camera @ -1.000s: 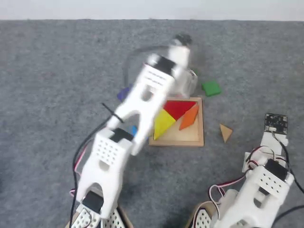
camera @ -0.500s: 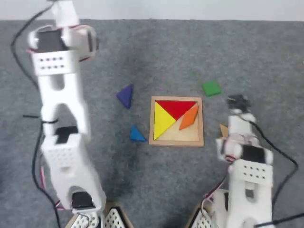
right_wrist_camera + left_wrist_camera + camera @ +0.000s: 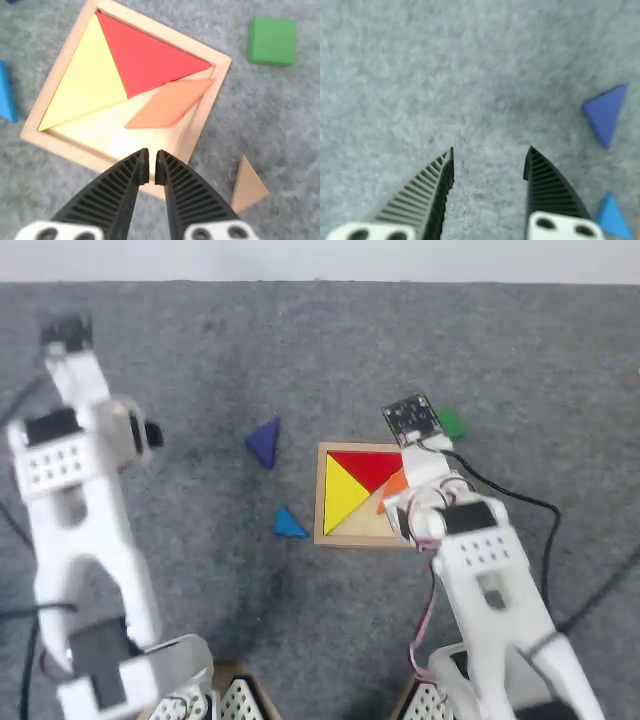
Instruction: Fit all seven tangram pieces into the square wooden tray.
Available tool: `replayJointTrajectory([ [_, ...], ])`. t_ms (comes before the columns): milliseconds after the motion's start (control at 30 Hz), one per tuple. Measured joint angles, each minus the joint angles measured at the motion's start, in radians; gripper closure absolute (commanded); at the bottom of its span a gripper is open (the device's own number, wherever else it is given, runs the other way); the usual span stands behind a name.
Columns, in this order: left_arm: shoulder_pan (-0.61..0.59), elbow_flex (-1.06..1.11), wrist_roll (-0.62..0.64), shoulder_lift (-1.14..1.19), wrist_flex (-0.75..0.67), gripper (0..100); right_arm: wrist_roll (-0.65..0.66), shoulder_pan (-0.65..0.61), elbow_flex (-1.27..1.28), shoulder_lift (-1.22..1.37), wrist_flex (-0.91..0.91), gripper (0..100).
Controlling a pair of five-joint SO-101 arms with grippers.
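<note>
There, the right gripper (image 3: 151, 161) hung almost closed and empty over the rim of the square wooden tray (image 3: 65, 146); the left gripper (image 3: 490, 152) gaped wide, gripping nothing, above grey carpet (image 3: 470, 60) near the dark blue triangle (image 3: 606, 116).

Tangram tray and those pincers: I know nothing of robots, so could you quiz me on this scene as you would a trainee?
1. How many pieces lie inside the wooden tray? A) two B) three C) five
2. True or false: the green square lies inside the tray.
3. Fill in the missing word: the left pincer hangs ____ (open or shut) over bare carpet.

Key: 1 B; 2 false; 3 open.
</note>
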Motion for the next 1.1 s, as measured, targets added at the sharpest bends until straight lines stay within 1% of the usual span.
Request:
replayJointTrajectory([
  [100,-0.011,0.276,-0.011,-0.104,-0.157,77,-0.003,0.000,-0.054,0.141,-0.031,95.7],
  [167,-0.011,0.416,-0.037,-0.158,-0.236,77,-0.003,0.000,-0.078,0.216,-0.043,95.8],
  [300,-0.012,0.543,-0.061,-0.221,-0.290,77,-0.003,0.012,-0.103,0.321,-0.098,95.9],
  [533,-0.012,0.618,-0.072,-0.232,-0.367,77,-0.003,0.043,-0.123,0.404,-0.173,95.9],
  [833,-0.012,0.629,-0.072,-0.238,-0.376,77,-0.003,0.117,-0.290,0.591,-0.176,96.1],
  [1100,-0.012,0.629,-0.072,-0.238,-0.376,77,-0.003,0.135,-0.367,0.629,-0.176,96.1],
])
